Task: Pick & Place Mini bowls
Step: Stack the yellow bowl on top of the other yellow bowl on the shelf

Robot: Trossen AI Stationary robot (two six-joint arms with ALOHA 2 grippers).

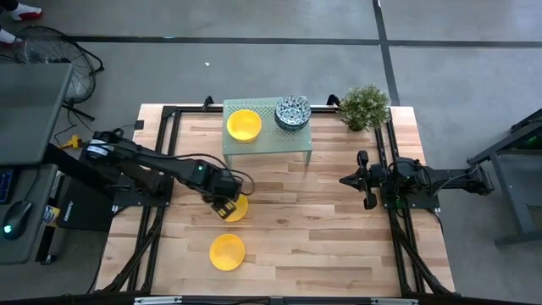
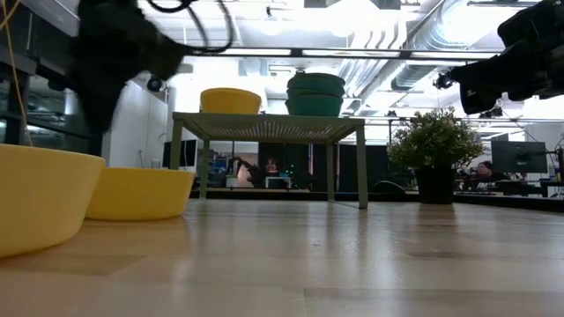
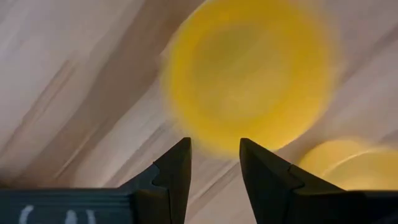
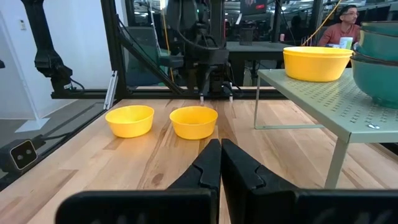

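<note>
Descent over the nearer yellow bowl (image 1: 235,208), the likely step in hand: best done by straddling one rim wall with the fingers and lowering straight, not nudging the bowl toward the second yellow bowl (image 1: 227,252) nearer the desk's (image 1: 339,246) front edge.

Left claw (image 1: 225,206) hovering just above that bowl, left of the desk's middle; fingers slightly parted, nothing between them, no contact visible in the wrist view.

Third yellow bowl (image 1: 244,125) and patterned stack (image 1: 292,113) up on the green rack (image 1: 288,144) near the back edge.

Right claw (image 1: 366,179) parked by the right edge, pressed closed, empty.
</note>
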